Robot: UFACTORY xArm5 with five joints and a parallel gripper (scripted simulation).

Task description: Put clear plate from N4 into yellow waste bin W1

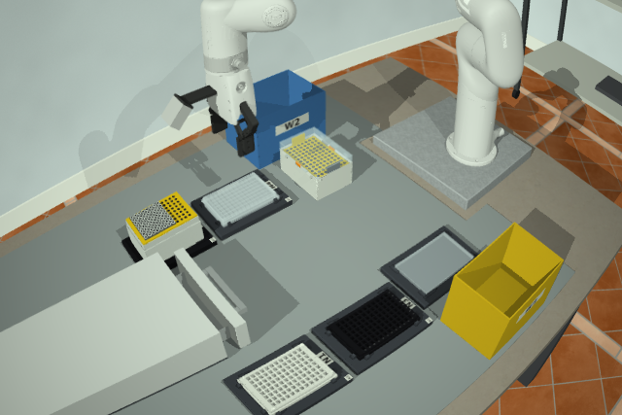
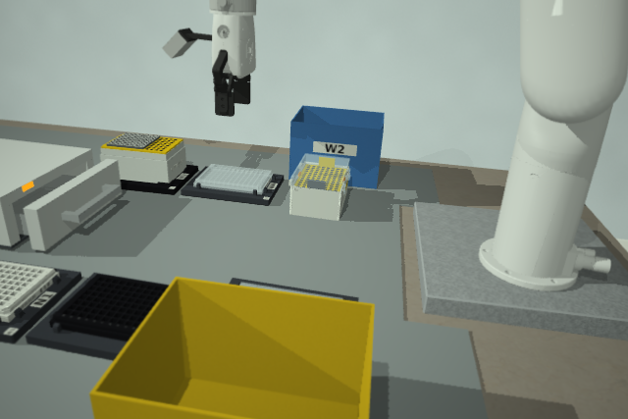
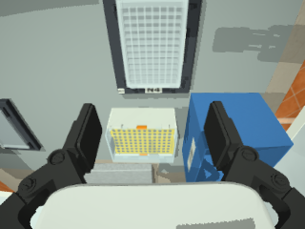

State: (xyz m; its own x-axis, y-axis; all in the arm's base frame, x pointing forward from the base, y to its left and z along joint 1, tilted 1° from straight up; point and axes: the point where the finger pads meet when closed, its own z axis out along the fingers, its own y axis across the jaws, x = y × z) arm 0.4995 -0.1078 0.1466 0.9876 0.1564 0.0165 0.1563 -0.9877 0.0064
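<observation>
The clear plate (image 1: pixel 240 197) lies in its black nest at the back of the bench, between a tube rack and the tip box. It also shows in the exterior view (image 2: pixel 233 179) and at the top of the wrist view (image 3: pixel 152 41). My gripper (image 1: pixel 231 131) (image 2: pixel 231 97) is open and empty. It hangs well above the bench, in front of the blue bin's left corner and near the plate's far end. In the wrist view the fingers frame the tip box. The yellow bin W1 (image 1: pixel 504 287) (image 2: pixel 237 353) stands upright and empty at the bench's near right edge.
The blue bin W2 (image 1: pixel 284 109) and the tip box (image 1: pixel 315 164) stand close to my gripper. A tube rack (image 1: pixel 160 222) sits left of the plate. The cooler (image 1: pixel 100 329) has its drawer (image 1: pixel 211 294) partly out. A black plate (image 1: pixel 374 322), a white plate (image 1: pixel 287 377) and a nest (image 1: pixel 430 264) holding a clear, flat lid-like piece lie in front.
</observation>
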